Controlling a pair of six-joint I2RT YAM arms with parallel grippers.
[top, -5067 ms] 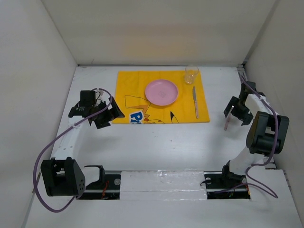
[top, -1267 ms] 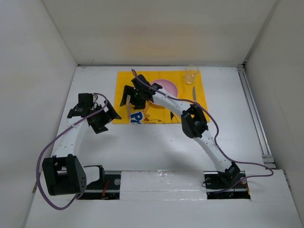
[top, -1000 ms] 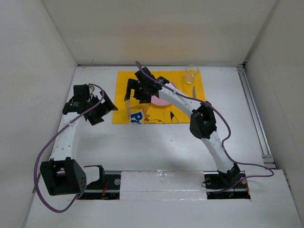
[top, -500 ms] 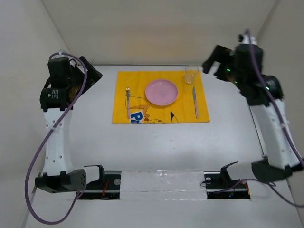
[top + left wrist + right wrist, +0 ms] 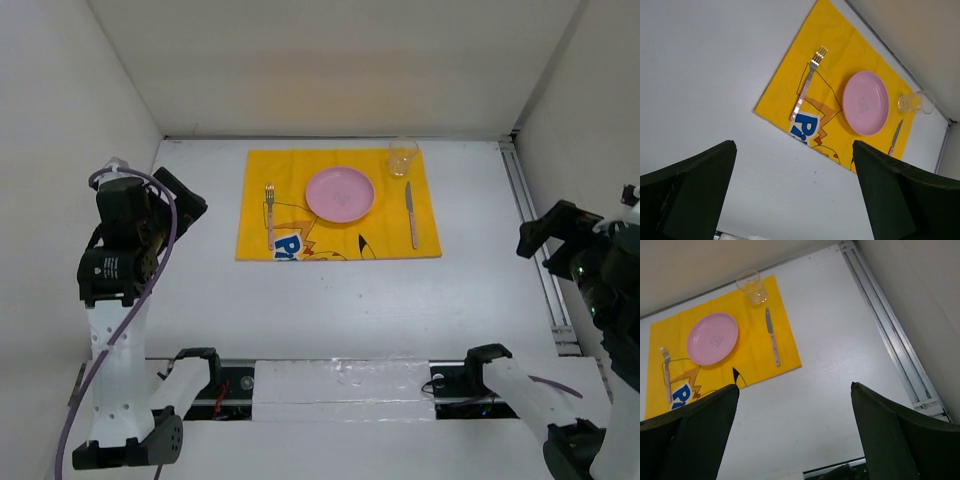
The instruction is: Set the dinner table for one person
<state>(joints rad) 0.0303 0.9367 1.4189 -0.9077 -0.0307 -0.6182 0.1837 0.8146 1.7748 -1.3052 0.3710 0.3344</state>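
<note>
The dinner table point(image 5: 330, 300) fills the workspace between three white walls. On its far half lies the yellow placemat point(image 5: 255, 235), carrying the pink plate point(image 5: 340, 194), the fork point(image 5: 269, 212) to its left, the knife point(image 5: 410, 213) to its right and the glass point(image 5: 403, 157) at the far right corner. I judge the setting complete for one person. The left gripper point(image 5: 185, 198) and the right gripper point(image 5: 548, 232) are raised at opposite sides, well apart from the mat, both spread wide and empty. The main hazard is any low pass over the mat: a finger catching the cloth would drag every item with it, and the glass, standing close to the mat's edge, would tip first. The right arm also sits near the side wall and the metal rail point(image 5: 890, 330), so I would watch for contact there. The top view shows arm posture and the left arm's cable loop, but not the jaw spacing. The wrist views show the empty jaws and the fork tines pointing at the far wall.
</note>
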